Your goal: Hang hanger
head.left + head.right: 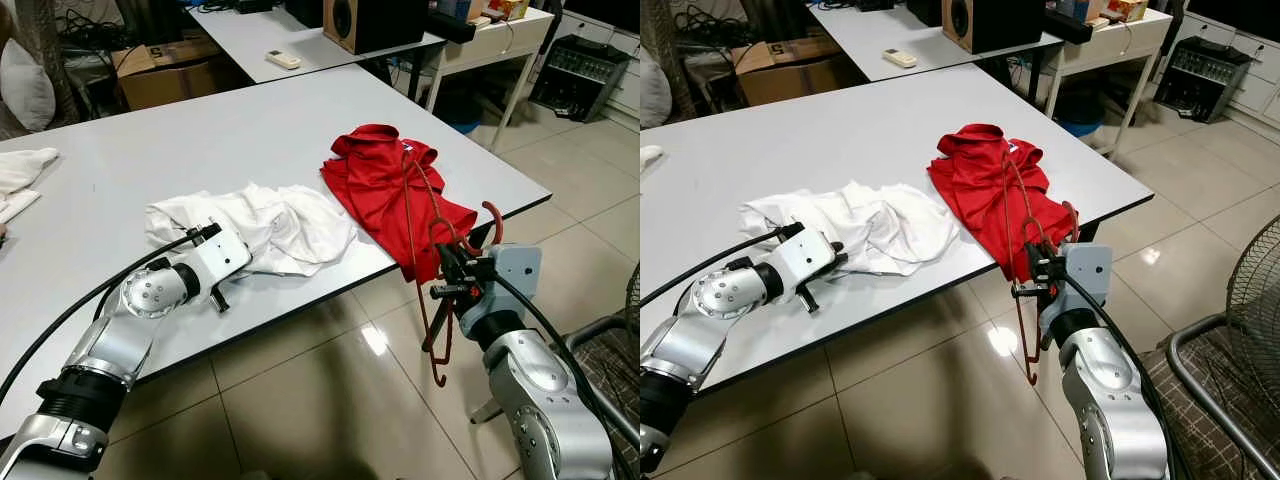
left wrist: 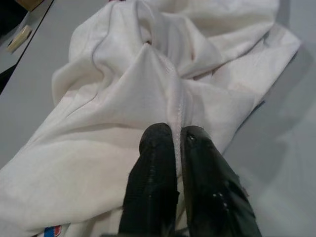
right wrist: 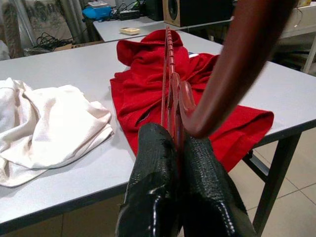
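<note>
red hanger [image 1: 437, 300] clamped between right gripper [image 1: 447, 272] jaws at table edge [image 1: 300, 305].

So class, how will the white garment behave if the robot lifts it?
The white garment lies crumpled in soft folds, so it will probably droop limply. Pinched at one ridge by the left gripper, it would likely trail across the table.

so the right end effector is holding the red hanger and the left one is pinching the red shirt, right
Not quite. The right end effector is shut on the red hanger, but the left end effector is pinching the white shirt, not the red shirt. The left wrist view shows white fabric caught between its fingers.
</note>
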Tool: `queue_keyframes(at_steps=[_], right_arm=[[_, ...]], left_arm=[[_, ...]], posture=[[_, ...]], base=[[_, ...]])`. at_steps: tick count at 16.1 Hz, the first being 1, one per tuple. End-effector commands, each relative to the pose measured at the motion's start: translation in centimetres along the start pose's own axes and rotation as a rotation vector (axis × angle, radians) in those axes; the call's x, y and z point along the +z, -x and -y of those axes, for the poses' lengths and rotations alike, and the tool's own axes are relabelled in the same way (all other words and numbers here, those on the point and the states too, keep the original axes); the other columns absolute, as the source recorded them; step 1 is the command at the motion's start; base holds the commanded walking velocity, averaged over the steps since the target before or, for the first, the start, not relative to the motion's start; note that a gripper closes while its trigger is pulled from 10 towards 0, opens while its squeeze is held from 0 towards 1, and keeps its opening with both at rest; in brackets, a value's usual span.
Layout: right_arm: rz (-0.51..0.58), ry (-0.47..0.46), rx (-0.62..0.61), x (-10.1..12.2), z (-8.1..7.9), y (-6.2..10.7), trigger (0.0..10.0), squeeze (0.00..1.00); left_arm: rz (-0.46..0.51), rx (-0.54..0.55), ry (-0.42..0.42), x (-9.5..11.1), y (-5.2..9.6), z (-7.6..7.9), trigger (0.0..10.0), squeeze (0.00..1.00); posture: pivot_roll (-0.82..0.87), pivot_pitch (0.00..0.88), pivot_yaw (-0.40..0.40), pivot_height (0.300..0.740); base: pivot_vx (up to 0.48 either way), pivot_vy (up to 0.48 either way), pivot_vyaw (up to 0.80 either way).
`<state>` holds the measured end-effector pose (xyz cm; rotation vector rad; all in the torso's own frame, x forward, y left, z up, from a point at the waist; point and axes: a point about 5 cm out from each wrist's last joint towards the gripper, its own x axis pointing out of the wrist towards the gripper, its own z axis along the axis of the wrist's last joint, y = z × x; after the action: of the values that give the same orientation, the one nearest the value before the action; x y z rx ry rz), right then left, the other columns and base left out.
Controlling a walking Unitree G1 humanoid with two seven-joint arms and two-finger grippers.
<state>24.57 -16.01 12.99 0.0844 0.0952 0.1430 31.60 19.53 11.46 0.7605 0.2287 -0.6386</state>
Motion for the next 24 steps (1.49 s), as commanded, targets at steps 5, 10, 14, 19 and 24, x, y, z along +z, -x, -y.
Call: queue_keyframes(at_steps=[5,10,14,19,24], right_arm=[[0.008,0.004,0.0,0.3,0.0,-0.1,10.0,0.0],[0.0,0.035,0.113,0.6,-0.4,0.1,10.0,0.0],[-0.013,0.026,0.359,1.3,-1.2,1.6,10.0,0.0],[-0.055,-0.071,0.785,2.8,-3.3,4.9,10.0,0.0],[-0.092,-0.06,0.749,2.2,-3.3,3.9,10.0,0.0]], left_arm=[[-0.088,0.063,-0.025,-1.0,0.0,-0.8,0.0,0.0],[0.069,0.144,0.217,0.9,0.5,-3.4,0.0,0.0],[0.266,0.121,0.429,3.9,2.0,-6.7,0.0,0.0],[0.404,0.1,0.47,7.4,4.5,-10.6,0.0,0.0],[0.398,-0.018,0.42,8.5,4.8,-9.6,0.0,0.0]], posture=[[-0.11,0.0,0.033,0.74],[-0.11,0.0,0.03,0.74],[-0.11,0.0,0.027,0.74],[-0.1,0.0,0.021,0.74],[-0.1,0.0,0.012,0.74]], base=[[0.0,0.0,0.0],[0.0,0.0,0.0],[0.0,0.0,0.0],[0.0,0.0,0.0],[0.0,0.0,0.0]])
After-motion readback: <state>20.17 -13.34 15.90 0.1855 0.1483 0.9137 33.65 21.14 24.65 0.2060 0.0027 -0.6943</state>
